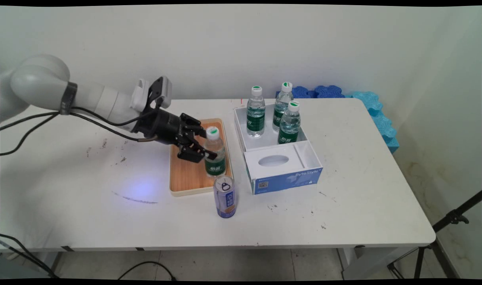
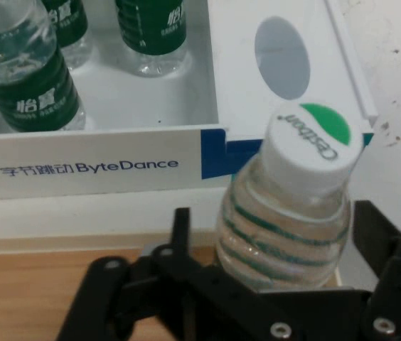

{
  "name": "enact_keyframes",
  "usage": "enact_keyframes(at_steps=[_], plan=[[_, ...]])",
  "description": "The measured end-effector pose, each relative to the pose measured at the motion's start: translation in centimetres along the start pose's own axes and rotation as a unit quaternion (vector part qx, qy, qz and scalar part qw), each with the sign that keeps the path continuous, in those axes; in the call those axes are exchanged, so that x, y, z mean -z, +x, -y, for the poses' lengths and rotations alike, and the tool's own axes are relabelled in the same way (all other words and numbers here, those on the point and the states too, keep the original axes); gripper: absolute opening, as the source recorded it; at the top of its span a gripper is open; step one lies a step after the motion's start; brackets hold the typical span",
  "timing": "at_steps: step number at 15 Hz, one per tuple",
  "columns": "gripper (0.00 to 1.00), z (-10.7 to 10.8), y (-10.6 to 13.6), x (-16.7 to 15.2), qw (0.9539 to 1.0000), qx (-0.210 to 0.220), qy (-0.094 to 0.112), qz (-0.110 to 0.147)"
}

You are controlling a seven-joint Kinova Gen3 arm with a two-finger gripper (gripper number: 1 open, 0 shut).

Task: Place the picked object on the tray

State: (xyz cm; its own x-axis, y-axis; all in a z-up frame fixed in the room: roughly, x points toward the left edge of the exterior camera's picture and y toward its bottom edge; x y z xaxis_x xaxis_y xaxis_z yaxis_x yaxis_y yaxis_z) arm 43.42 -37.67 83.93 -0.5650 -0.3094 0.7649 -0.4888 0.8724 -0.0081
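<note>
My gripper point(image 1: 208, 144) reaches in from the left and straddles a clear water bottle point(image 1: 215, 154) with a green label and a white cap. This bottle stands upright on a wooden tray point(image 1: 185, 178). One finger sits on each side of its upper body, just below the cap. In the hand view the bottle point(image 2: 307, 170) fills the space between the fingers of my gripper point(image 2: 275, 234). The right finger point(image 2: 371, 227) is at its side. A small gap shows beside the left finger point(image 2: 180, 227). The gripper is open around the bottle.
A blue drink can point(image 1: 224, 196) stands just in front of the tray. To the right, a white box point(image 1: 241, 130) holds three more water bottles point(image 1: 256, 113), with a ByteDance tissue box point(image 1: 284, 170) at its near end. Blue foam blocks point(image 1: 375, 114) line the far right edge.
</note>
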Motion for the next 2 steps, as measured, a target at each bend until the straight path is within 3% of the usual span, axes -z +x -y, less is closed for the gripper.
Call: enact_keyframes(at_steps=[2], plan=[[1.00, 0.08, 0.00, -0.35, 1.0000, 0.003, 0.001, -0.002]])
